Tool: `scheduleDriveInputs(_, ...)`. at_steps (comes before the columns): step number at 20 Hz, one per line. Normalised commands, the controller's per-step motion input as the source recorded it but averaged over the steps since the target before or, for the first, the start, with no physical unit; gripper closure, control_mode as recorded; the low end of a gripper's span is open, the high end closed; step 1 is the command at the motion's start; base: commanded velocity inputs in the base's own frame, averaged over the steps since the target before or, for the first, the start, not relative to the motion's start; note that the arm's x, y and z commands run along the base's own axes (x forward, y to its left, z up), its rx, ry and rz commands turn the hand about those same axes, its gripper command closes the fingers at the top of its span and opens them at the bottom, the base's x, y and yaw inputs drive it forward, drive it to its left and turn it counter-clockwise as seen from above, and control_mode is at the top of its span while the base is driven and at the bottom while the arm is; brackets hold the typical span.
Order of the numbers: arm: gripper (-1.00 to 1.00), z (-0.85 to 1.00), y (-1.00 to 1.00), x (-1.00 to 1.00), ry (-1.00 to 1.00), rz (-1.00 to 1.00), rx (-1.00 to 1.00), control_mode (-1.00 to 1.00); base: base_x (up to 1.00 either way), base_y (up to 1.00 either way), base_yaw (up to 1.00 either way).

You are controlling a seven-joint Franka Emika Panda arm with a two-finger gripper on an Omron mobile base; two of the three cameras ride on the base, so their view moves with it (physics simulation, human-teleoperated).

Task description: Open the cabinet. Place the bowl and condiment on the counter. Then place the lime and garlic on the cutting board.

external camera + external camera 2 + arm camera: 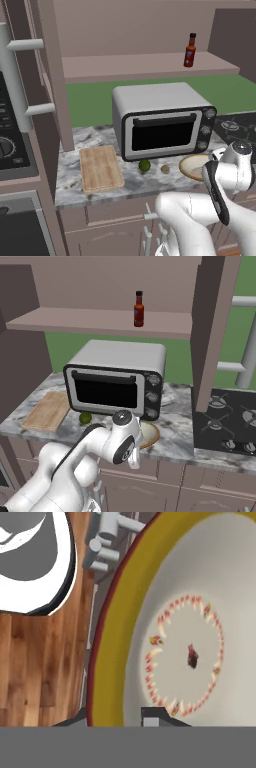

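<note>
Counter [70,187]: bowl [165,612] right under hand [157,717], perhaps touching.

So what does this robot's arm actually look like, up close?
The arm is glossy white, built from thick rounded segments like fat tubes joined end to end. Dark grey to black bands and oval insets mark its joints, and a round grey cap sits on top of the wrist. No loose cables show. At its end, the gripper shows as small dark finger tips with a pale grey face.

Even, flat light — soft, low-resolution.
</note>
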Motion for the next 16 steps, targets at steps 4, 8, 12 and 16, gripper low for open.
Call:
scheduleDriveInputs(4,1.00,-0.10,0.00,0.14,-0.01,0.00,0.04,-1.00,0.00,0.00,0.00)
scheduleDriveInputs(8,1.00,0.00,0.00,0.25,-0.03,0.00,0.02,-1.00,0.00,0.00,0.00)
scheduleDriveInputs(12,-1.00,0.00,0.01,0.14,-0.02,0.00,0.00,-1.00,0.00,0.00,0.00)
scheduleDriveInputs(16,-1.00,0.20,0.04,0.00,0.00,0.00,0.00,-1.00,0.00,0.00,0.00)
